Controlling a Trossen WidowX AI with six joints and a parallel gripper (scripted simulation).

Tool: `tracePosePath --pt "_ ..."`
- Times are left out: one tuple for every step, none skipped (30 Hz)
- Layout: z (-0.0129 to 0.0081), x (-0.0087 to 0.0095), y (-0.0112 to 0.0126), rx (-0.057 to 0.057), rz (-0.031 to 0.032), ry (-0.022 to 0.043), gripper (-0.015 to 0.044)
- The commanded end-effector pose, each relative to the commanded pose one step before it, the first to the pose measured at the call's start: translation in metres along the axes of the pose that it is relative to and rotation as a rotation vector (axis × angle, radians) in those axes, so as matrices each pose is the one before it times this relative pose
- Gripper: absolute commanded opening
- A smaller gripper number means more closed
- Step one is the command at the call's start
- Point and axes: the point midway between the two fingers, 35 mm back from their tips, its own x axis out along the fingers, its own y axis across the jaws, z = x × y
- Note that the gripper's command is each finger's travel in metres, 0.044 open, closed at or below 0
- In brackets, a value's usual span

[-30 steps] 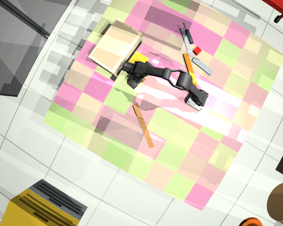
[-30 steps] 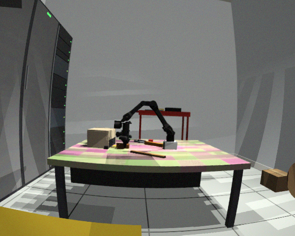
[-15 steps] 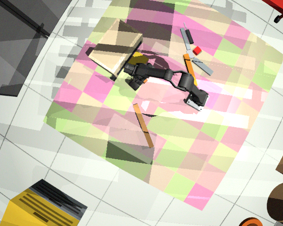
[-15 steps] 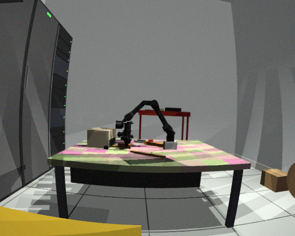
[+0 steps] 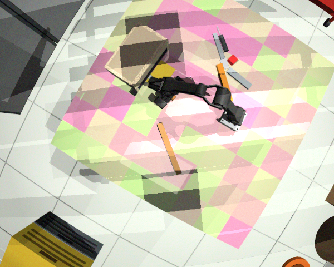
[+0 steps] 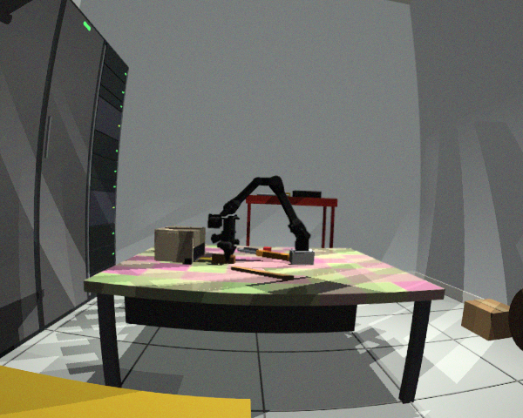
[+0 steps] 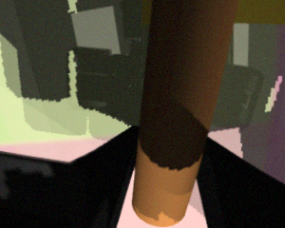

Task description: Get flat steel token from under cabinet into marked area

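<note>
My gripper [image 5: 153, 83] [image 6: 226, 252] [image 7: 166, 137] is shut on an orange-brown round rod [image 7: 180, 95] [image 6: 219, 259]. It is low over the table, right in front of the tan cabinet [image 5: 135, 54] [image 6: 178, 244]. The rod points away from the wrist. A light grey flat patch [image 7: 96, 30] shows among the dark shadows; I cannot tell whether it is the token. The yellow marked area [image 5: 162, 70] [image 7: 266, 9] lies in front of the cabinet, partly under my arm. No token shows in the top and exterior views.
A long orange stick [image 5: 168, 151] [image 6: 261, 272] lies loose at mid-table. Near the robot base [image 5: 231, 117] [image 6: 302, 257] lie another orange stick [image 5: 223, 77], grey angled bars [image 5: 239, 77], a dark bar [image 5: 223, 43] and a red cube [image 5: 232, 59] [image 6: 267, 248].
</note>
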Motion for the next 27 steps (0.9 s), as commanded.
tracePosePath --pt "-0.00605 0.00098 0.00022 0.0019 -0.00203 0.00077 0.0" --pt "-0.00103 0.00002 0.00002 0.0 0.0 0.00009 0.0" --pt "-0.00108 0.00002 0.00002 0.0 0.0 0.0001 0.0" --pt "-0.00109 0.00002 0.00002 0.0 0.0 0.0001 0.0" --pt "-0.00108 0.00002 0.00002 0.0 0.0 0.0001 0.0" --pt "-0.00108 0.00002 0.00002 0.0 0.0 0.0001 0.0" --pt "-0.00108 0.00002 0.00002 0.0 0.0 0.0001 0.0" --pt "-0.00108 0.00002 0.00002 0.0 0.0 0.0001 0.0" --pt "-0.00108 0.00002 0.00002 0.0 0.0 0.0001 0.0" --pt "-0.00108 0.00002 0.00001 0.0 0.0 0.0001 0.0" --pt "-0.00108 0.00002 0.00001 0.0 0.0 0.0001 0.0" --pt "-0.00108 0.00002 0.00002 0.0 0.0 0.0001 0.0" --pt "-0.00108 0.00002 0.00001 0.0 0.0 0.0001 0.0" --pt "-0.00108 0.00002 0.00001 0.0 0.0 0.0001 0.0" --pt "-0.00108 0.00002 0.00001 0.0 0.0 0.0001 0.0" --pt "-0.00108 0.00002 0.00001 0.0 0.0 0.0001 0.0" --pt "-0.00108 0.00002 0.00002 0.0 0.0 0.0001 0.0" --pt "-0.00108 0.00002 0.00002 0.0 0.0 0.0001 0.0" --pt "-0.00108 0.00002 0.00002 0.0 0.0 0.0001 0.0" --pt "-0.00108 0.00002 0.00002 0.0 0.0 0.0001 0.0" --pt "-0.00114 0.00002 0.00002 0.0 0.0 0.0001 0.0" --pt "-0.00114 0.00002 0.00002 0.0 0.0 0.0001 0.0" --pt "-0.00114 0.00002 0.00002 0.0 0.0 0.0001 0.0" --pt "-0.00114 0.00002 0.00002 0.0 0.0 0.0001 0.0" --pt "-0.00114 0.00002 0.00002 0.0 0.0 0.0001 0.0" --pt "-0.00114 0.00002 0.00002 0.0 0.0 0.0001 0.0" --pt "-0.00114 0.00002 0.00002 0.0 0.0 0.0001 0.0"
